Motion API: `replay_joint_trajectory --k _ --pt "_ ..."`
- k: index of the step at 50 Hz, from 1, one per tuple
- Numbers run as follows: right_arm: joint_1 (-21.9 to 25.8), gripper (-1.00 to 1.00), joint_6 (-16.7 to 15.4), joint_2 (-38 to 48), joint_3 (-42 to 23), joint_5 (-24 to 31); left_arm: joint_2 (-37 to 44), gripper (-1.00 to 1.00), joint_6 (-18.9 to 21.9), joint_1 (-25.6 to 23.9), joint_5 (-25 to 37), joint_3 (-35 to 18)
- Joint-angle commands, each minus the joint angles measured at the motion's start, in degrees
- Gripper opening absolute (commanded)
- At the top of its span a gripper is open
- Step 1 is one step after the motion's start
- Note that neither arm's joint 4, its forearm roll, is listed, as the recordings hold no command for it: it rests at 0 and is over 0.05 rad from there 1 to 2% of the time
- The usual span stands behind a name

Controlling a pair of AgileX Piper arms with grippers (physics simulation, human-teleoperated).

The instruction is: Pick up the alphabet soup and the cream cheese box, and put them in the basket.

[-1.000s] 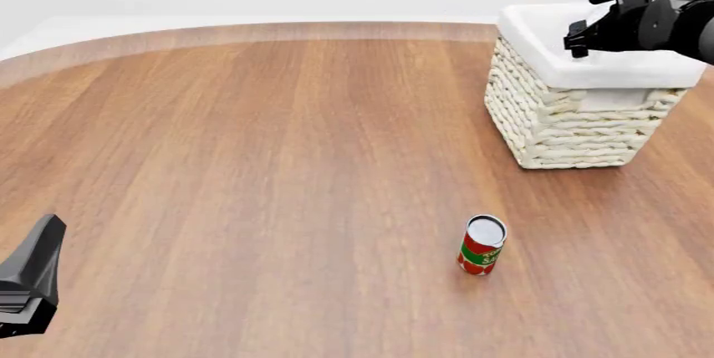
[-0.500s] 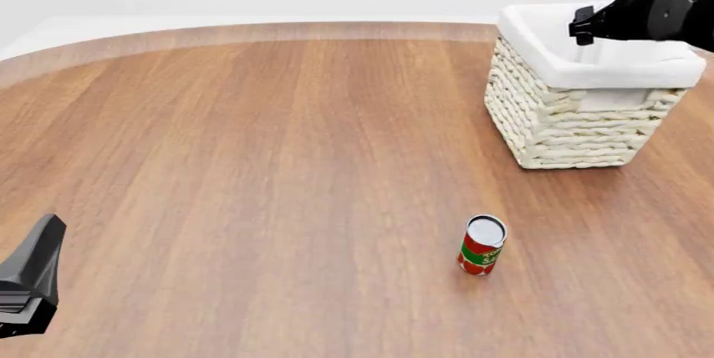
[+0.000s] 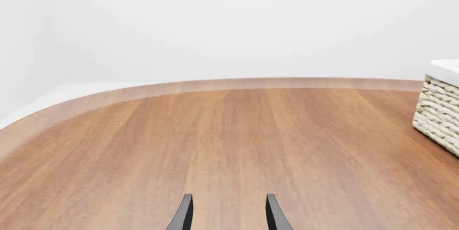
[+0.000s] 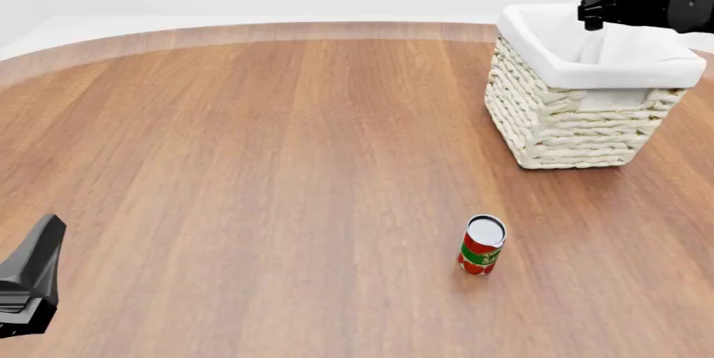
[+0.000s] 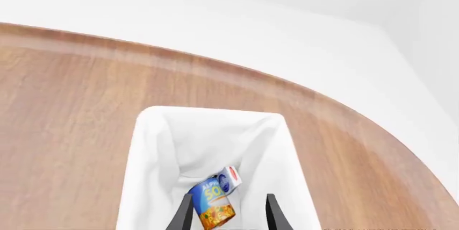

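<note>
Inside the basket [image 5: 143, 149] lies the alphabet soup [image 5: 213, 203], touching the cream cheese box [image 5: 231, 179]. Above them hangs the right gripper [image 5: 228, 216], spread and empty

We read only one piece of lettering. In the right wrist view, the alphabet soup [image 5: 213, 203], lying inside the basket [image 5: 143, 160], carries large pale letters on its blue label band: "SO" is legible, with smaller letters above that appear to begin "ALPH". Printing on the red and green can [image 4: 481, 246] is too small for us to read.
</note>
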Motion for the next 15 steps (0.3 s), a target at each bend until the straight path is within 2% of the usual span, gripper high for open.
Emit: replay_joint_trajectory --k 1,15 --pt "0.1 1.0 1.1 -5.0 4.7 -1.7 0.0 1.0 0.0 0.0 0.0 0.0" --pt "-0.6 1.0 1.9 -11.6 10.6 -3.9 0.0 1.0 0.0 0.0 0.0 0.0"
